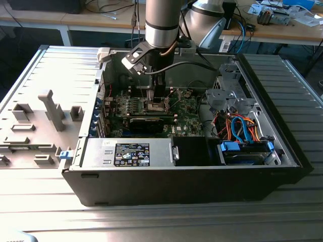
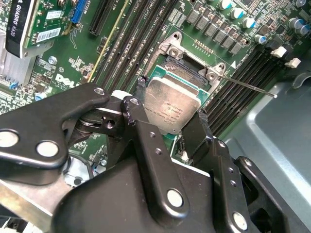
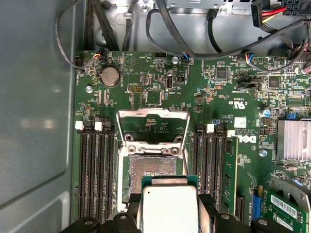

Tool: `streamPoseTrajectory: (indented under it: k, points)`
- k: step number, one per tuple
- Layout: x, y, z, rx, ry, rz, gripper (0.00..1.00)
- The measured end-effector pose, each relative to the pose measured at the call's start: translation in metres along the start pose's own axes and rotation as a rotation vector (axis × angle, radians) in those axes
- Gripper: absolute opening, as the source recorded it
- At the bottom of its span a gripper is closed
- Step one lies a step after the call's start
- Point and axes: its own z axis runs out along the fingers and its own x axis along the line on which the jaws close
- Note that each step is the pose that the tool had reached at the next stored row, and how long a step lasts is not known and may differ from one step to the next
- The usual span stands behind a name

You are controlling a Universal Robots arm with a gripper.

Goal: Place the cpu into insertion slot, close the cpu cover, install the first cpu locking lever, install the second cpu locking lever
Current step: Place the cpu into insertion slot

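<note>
Down inside the computer case (image 1: 176,189), over the green board (image 3: 160,92), the pincer (image 2: 172,102) has its two black fingers (image 2: 141,121) drawn in against opposite edges of the chip (image 2: 172,114), pinching it flat with its silvery top turned toward the cameras. Its jaws stand only as far apart as the chip is wide. In the first wrist view the chip overlaps the side of the socket (image 3: 151,170) nearest the pincer, and most of the socket's dark pin field lies bare beyond it; whether the chip touches the socket's metal rim cannot be told. The cover (image 3: 153,113) is flipped up and back on its hinge at the far side of the socket, its window showing board behind it. A thin wire lever (image 2: 248,86) sticks out sideways from one corner of the socket. Long black memory slots (image 3: 95,174) flank the socket on both sides. The case also holds a grey box with a label (image 1: 128,153) along its front wall, and a tangle of orange and blue cables (image 1: 237,126) above a blue-trimmed drive bay (image 1: 247,151) toward the exterior view's right
</note>
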Motion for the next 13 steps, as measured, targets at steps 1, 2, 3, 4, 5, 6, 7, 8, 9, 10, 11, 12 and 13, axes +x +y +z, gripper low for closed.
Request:
streamPoseTrajectory:
  k: [1, 2, 3, 4, 5, 6, 7, 8, 9, 10, 11, 12, 13]
  points:
    - [0.0, 0.0, 0.0001, 0.0, -0.0001, 0.0, 0.55]
    - [0.0, 0.0, 0.0004, 0.0, 0.0, 0.0, 0.55]
    - [0.0, 0.0, 0.0006, 0.0, 0.0, 0.0, 0.55]
    - [0.0, 0.0, 0.0009, 0.0, -0.0001, 0.0, 0.55]
    - [0.0, 0.0, 0.0011, 0.0001, -0.0001, 0.0, 0.55]
    - [0.0, 0.0, 0.0014, 0.0, 0.0, 0.0, 0.55]
    - [0.0, 0.0, 0.0017, 0.0, -0.0001, 0.0, 0.55]
    - [0.0, 0.0, 0.002, 0.0, -0.0001, 0.0, 0.55]
    - [0.0, 0.0, 0.0023, 0.0, -0.0001, 0.0, 0.55]
    - [0.0, 0.0, 0.0026, 0.0, 0.0, 0.0, 0.55]
    - [0.0, 0.0, 0.0029, 0.0, -0.0001, 0.0, 0.55]
    - [0.0, 0.0, 0.0031, 0.0, -0.0001, 0.0, 0.55]
    - [0.0, 0.0001, 0.0033, 0.0, 0.0, 0.0, 0.55]
